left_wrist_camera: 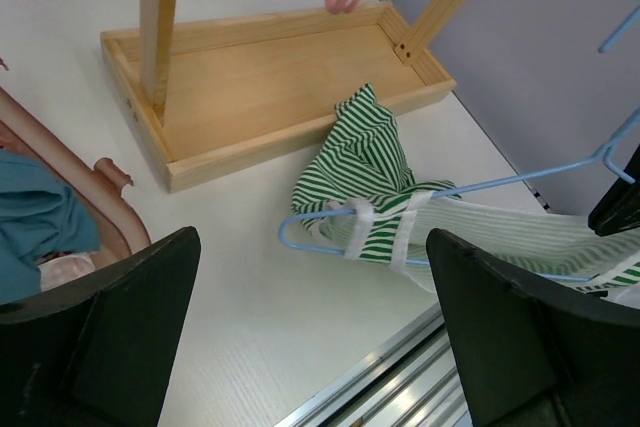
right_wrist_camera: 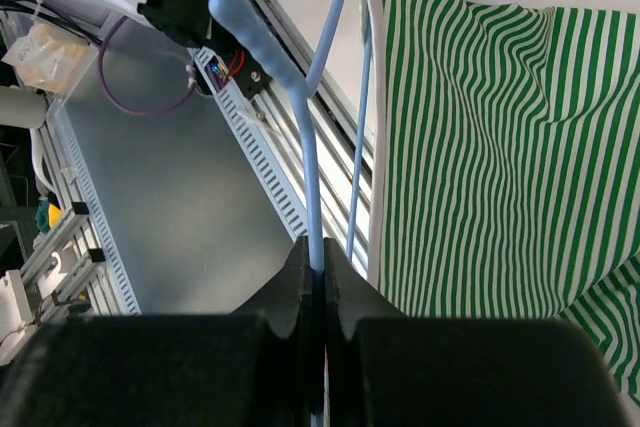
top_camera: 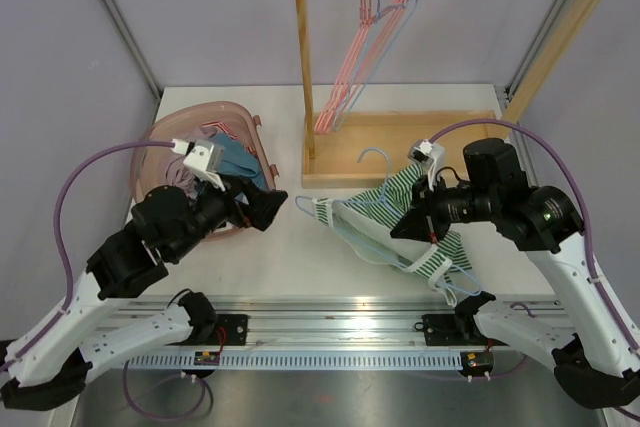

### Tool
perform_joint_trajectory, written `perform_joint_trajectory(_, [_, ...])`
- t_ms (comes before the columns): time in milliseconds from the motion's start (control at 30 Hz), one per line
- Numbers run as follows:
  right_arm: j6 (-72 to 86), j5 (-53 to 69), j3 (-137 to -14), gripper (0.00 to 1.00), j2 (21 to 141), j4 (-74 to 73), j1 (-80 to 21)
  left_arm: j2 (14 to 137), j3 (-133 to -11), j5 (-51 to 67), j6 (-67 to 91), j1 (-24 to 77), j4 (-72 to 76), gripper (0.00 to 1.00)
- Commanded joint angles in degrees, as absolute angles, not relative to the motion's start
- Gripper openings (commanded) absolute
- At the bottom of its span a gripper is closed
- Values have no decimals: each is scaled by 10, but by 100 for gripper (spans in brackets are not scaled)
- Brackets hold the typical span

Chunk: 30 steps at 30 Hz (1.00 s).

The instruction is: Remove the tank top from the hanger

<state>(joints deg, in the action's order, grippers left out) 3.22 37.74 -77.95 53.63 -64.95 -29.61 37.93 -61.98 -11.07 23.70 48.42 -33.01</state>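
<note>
Nearest to the arm bases, one grooved metal rail [top_camera: 330, 332] runs along the edge of the white table [top_camera: 290, 257], on the near side of the light wooden rack [top_camera: 308, 77].

There are two grippers. The left gripper [top_camera: 268, 209] is to the near left of the rack. Its two black fingers [left_wrist_camera: 130, 327] stand wide apart and nothing is between them. The right gripper [top_camera: 405, 227] is in front of the right half of the rack. Its fingers [right_wrist_camera: 290, 287] are pressed together on the thin wire of the one light blue wire hanger [right_wrist_camera: 312, 157].

One green-and-white striped tank top [top_camera: 400, 187] is on this hanger. Both are held up over the table just in front of the rack's base, and a corner of the cloth touches the near edge of the base. The white straps wrap around the hanger end that points to the left gripper.

To the left of the rack stands one pink plastic basket [top_camera: 160, 137] with a teal cloth [top_camera: 240, 162] and other pieces in it. The left arm hides part of it, so I cannot count the pieces.

From the rack's top bar hangs a bunch of thin hangers [top_camera: 365, 7], pink and light blue. They overlap, so I cannot tell their number. The right arm covers part of the tank top and the middle of its hanger.
</note>
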Motion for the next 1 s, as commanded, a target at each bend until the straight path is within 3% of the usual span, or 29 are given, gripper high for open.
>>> perform_joint_trajectory(0, [63, 390, -810, 0, 544, -564, -326, 399, -617, -237, 242, 550, -285, 99])
perform_joint_trajectory(233, [148, 382, -809, 0, 555, -459, -345, 460, -616, -361, 237, 677, -270, 99])
perform_joint_trajectory(367, [163, 375, -802, 0, 558, -439, -373, 499, -622, -409, 230, 698, -264, 98])
perform_joint_trajectory(467, [164, 377, -787, 0, 558, -427, -392, 523, -619, -432, 220, 698, -250, 91])
perform_joint_trajectory(567, [161, 368, -780, 0, 551, -427, -395, 543, -617, -459, 221, 698, -250, 72])
perform_joint_trajectory(600, [160, 367, -780, 0, 548, -428, -396, 545, -614, -463, 220, 699, -250, 55])
perform_joint_trajectory(700, [154, 354, -780, 0, 542, -438, -396, 549, -612, -482, 225, 698, -257, 32])
perform_joint_trajectory(733, [150, 346, -780, 0, 541, -443, -396, 546, -613, -483, 227, 698, -260, 26])
perform_joint_trajectory(900, [135, 311, -766, 0, 544, -463, -396, 525, -609, -488, 228, 698, -271, 22])
perform_joint_trajectory(967, [132, 309, -753, 0, 539, -463, -396, 521, -614, -508, 235, 697, -283, 0])
